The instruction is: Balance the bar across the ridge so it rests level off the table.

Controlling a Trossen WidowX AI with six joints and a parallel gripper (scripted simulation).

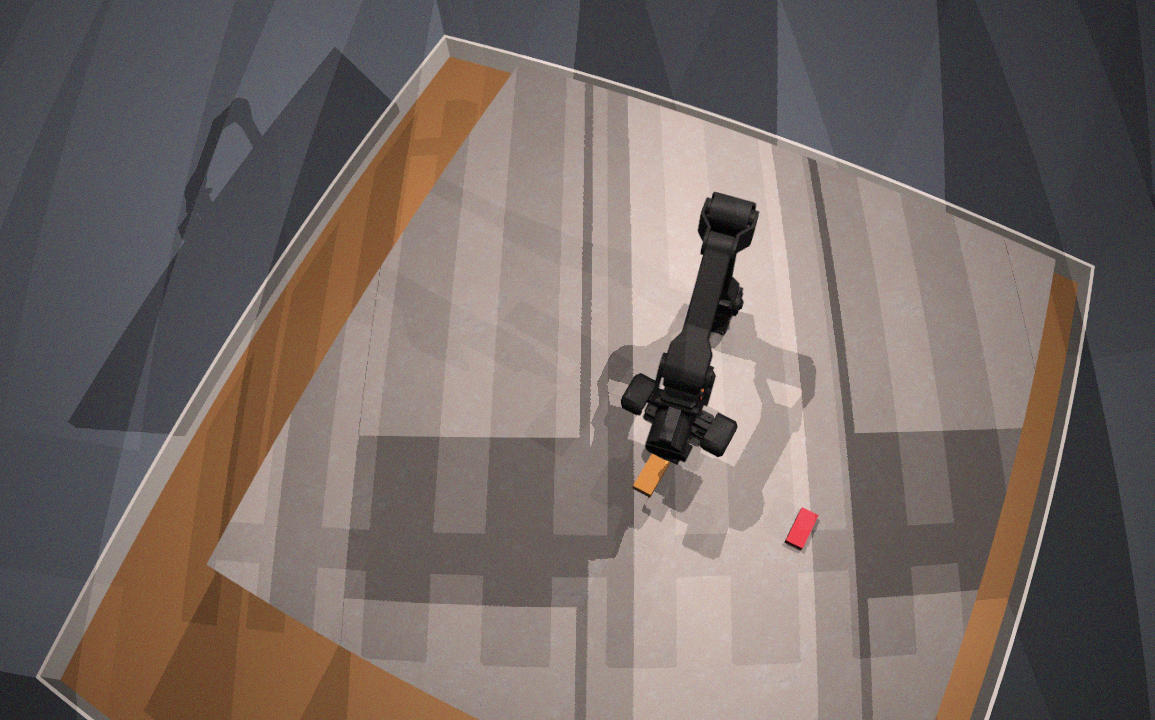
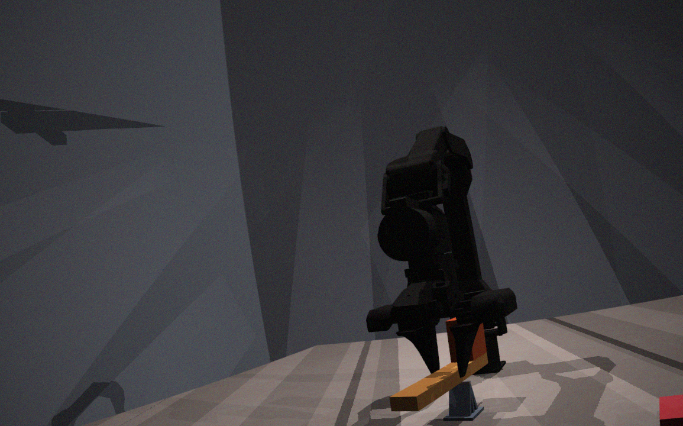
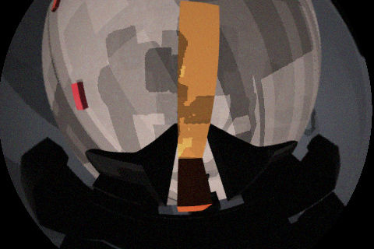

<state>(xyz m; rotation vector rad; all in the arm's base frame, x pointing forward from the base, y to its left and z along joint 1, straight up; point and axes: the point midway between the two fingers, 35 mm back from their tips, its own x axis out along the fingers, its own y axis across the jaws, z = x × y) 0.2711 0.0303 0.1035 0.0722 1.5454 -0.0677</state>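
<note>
The long yellow-orange bar (image 1: 650, 476) (image 2: 418, 390) (image 3: 199, 54) is held off the table, with a taller orange-red block (image 2: 478, 341) (image 3: 191, 183) standing on its end nearer the arm's base. My gripper (image 2: 448, 371) (image 3: 192, 127) is shut on the bar between its plain end and that block. The small blue-grey ridge (image 2: 462, 400) stands on the table right under the bar, near the fingertips in the exterior view. The bar's underside looks very close to the ridge top; I cannot tell whether they touch. The ridge is hidden in the top view and the wrist view.
A red block (image 1: 801, 528) (image 2: 675, 406) (image 3: 79, 96) lies on the table off to one side of the bar. A smaller red thing (image 3: 56, 3) shows near the far rim of the wrist view. The arm's base (image 2: 492, 360) stands behind the bar's block end.
</note>
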